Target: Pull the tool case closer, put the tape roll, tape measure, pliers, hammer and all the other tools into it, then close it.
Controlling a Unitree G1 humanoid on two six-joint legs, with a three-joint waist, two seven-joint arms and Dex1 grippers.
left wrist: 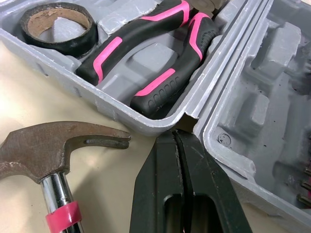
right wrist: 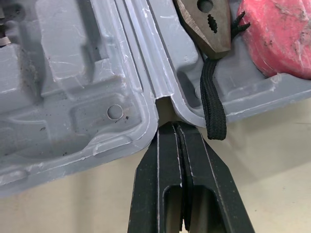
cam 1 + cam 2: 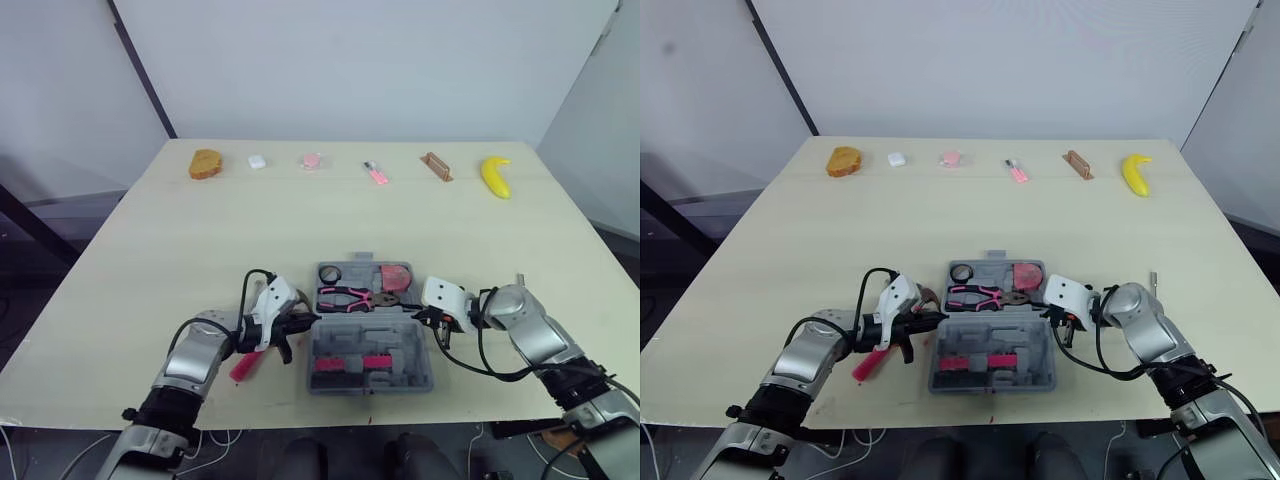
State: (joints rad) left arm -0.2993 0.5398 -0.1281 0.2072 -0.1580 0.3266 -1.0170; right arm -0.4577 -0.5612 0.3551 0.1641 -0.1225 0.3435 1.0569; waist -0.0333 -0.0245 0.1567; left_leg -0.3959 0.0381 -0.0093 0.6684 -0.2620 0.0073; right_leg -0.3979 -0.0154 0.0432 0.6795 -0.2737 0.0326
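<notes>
My left gripper (image 1: 176,136) has its two black fingers pressed flat together with nothing between them. The tips sit at the notch where the two halves of the case (image 3: 370,388) meet on its left side. My right gripper (image 2: 170,127) is pressed together the same way, its tips at the matching notch on the case's right side.

The case is grey moulded plastic. It lies open at the near edge of the table (image 3: 200,230), between my two arms. Its near half carries black and pink pieces (image 3: 345,363) in their slots. The far half holds a black tape roll (image 1: 58,46) with a brown core, black and pink pliers (image 1: 146,29), and a pink-red tape measure (image 2: 282,34). A black cord (image 2: 214,102) hangs over the rim by the pliers' jaws.

The hammer (image 1: 48,145) lies on the table just left of the case, outside it. It has a rusty brown head and a steel neck with a pink band, and its claw points at the case wall beside my left fingers.

Well apart, along the far edge, sits a row: a brown loaf-like lump (image 3: 205,164), a small white piece (image 3: 256,160), a pink disc (image 3: 312,160), a small pink tool (image 3: 377,173), a brown block (image 3: 436,167) and a banana (image 3: 495,176).
</notes>
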